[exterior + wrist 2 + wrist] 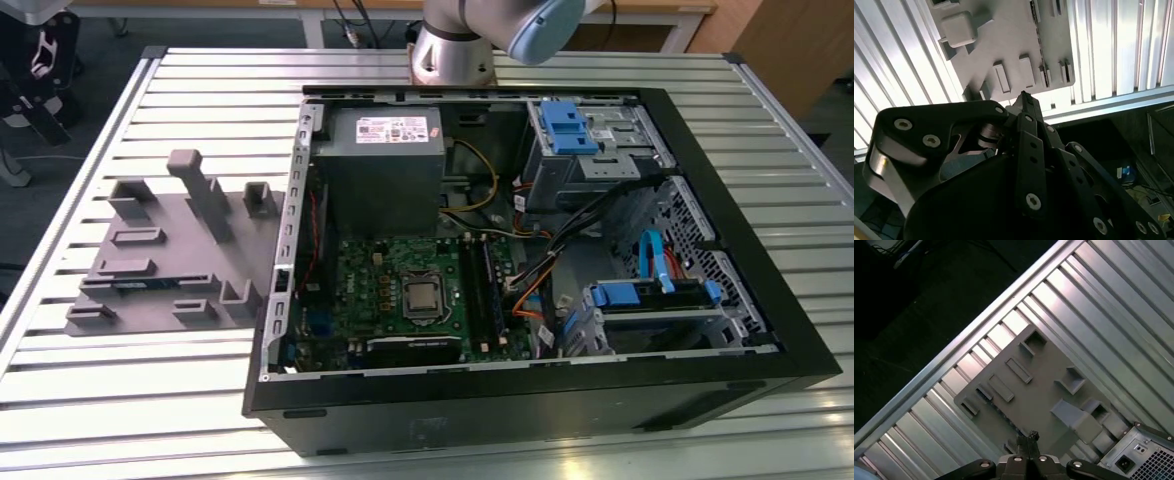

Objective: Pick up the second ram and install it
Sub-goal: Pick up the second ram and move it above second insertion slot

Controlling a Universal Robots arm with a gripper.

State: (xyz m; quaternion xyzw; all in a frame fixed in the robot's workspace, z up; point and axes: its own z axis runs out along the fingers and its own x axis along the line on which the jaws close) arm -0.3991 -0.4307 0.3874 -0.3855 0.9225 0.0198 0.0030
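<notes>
Above grey fixture point(1046, 390) — end effector point(1031, 436) closed.

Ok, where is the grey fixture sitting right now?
The grey fixture lies on the slatted table, at the exterior view's left, beside the open computer case; in both wrist views the gripper hangs above it.
</notes>
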